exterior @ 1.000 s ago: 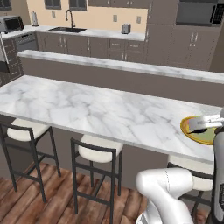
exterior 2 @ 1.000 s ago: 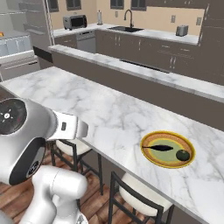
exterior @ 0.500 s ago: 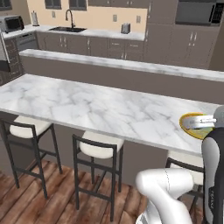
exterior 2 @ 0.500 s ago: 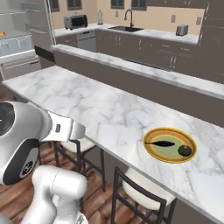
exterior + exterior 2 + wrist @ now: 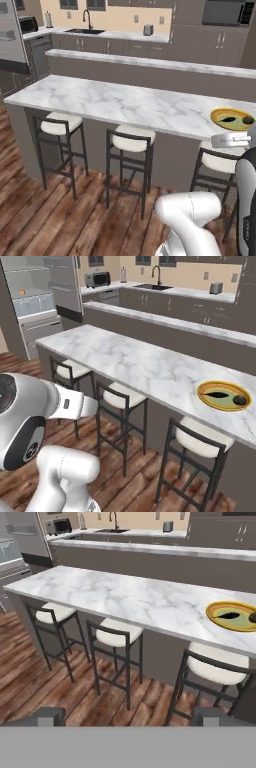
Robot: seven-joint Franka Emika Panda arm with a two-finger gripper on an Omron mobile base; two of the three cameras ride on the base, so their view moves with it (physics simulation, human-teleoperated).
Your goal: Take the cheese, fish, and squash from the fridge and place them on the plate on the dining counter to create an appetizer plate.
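A simulated kitchen with a wood floor. A long white marble dining counter (image 5: pixel 150 368) runs across the room, with dark-framed stools (image 5: pixel 120 398) with white seats tucked along its near side. Near its right end sits the plate (image 5: pixel 223 396), yellow-rimmed with an olive centre. On it lie the slim black fish (image 5: pixel 216 394) and, to its right, the dark green squash (image 5: pixel 240 400).

No cheese is on the plate, so two of the three items look delivered and the cheese appears to be what remains. The fridge (image 5: pixel 40 303) stands open at the far left, and a small orange thing on a shelf there may be the cheese (image 5: pixel 22 292); it is too small to be sure.

The gripper (image 5: pixel 127 714) is spread wide and carries nothing, facing the counter from over the floor.

No brands, labels or writing can be read anywhere.
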